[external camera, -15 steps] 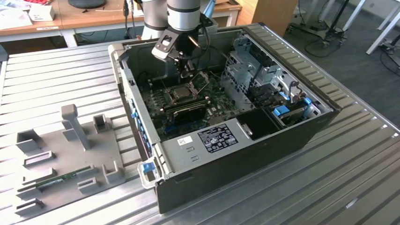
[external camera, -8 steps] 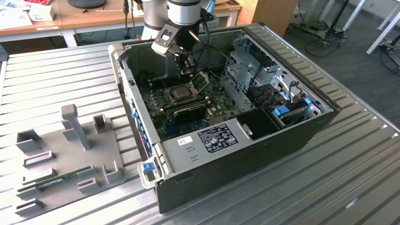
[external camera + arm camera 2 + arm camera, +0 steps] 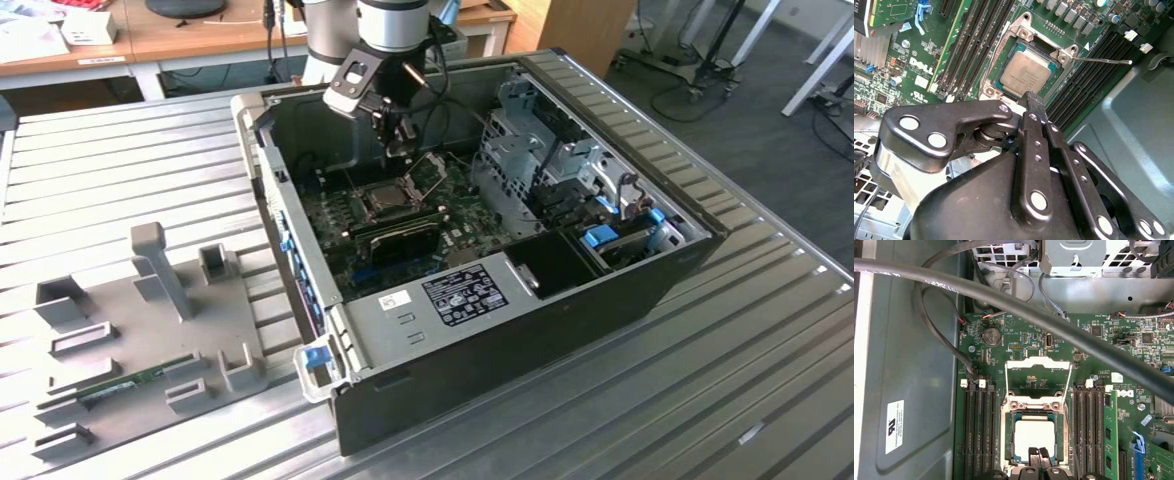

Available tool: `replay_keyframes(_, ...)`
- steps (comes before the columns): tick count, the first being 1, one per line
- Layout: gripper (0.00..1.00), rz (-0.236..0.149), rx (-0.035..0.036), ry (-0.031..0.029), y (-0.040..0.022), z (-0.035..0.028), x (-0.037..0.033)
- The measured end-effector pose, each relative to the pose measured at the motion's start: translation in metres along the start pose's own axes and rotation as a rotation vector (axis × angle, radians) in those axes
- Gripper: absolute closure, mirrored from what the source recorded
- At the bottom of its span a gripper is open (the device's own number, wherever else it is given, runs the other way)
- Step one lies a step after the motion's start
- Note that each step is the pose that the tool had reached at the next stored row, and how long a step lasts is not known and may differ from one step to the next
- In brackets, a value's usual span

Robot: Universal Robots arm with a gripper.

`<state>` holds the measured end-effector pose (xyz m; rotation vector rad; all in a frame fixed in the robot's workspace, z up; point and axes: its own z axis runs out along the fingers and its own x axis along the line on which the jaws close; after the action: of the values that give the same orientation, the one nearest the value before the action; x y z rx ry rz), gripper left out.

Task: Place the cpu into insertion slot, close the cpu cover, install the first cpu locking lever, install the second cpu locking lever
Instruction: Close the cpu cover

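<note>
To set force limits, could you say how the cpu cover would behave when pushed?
The cpu cover looks like thin sheet metal, probably stiff and light. Raised open at the insertion slot, it would likely swing on its hinge.

A robotics lab: a ribbed metal counter [image 3: 120, 150] carries an opened computer tower [image 3: 534, 330], with wooden desks [image 3: 200, 40] behind and a grey floor [image 3: 747, 130].

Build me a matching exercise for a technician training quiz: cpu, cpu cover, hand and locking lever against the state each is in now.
Things:
1. cpu
2. cpu cover
3. hand
4. locking lever

States:
A. swung open
B. lying flat in the insertion slot
C. fingertips together above the cpu
D. unlatched, jutting out as a thin rod

Pairs: 1-B, 2-A, 3-C, 4-D
</note>
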<state>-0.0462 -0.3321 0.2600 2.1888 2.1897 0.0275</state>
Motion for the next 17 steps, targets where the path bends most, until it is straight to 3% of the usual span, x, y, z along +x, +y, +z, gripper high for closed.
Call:
replay_keyframes(6, 0.9, 0.0, 0.0002, -0.0002, 0.0006, -0.0002, 0.0)
replay_keyframes(14, 0.9, 0.0, 0.0001, -0.0001, 0.0086, 0.0002, 0.0)
replay_keyframes(17, 0.9, 0.0, 0.0001, -0.0001, 0.009, 0.0002, 0.0)
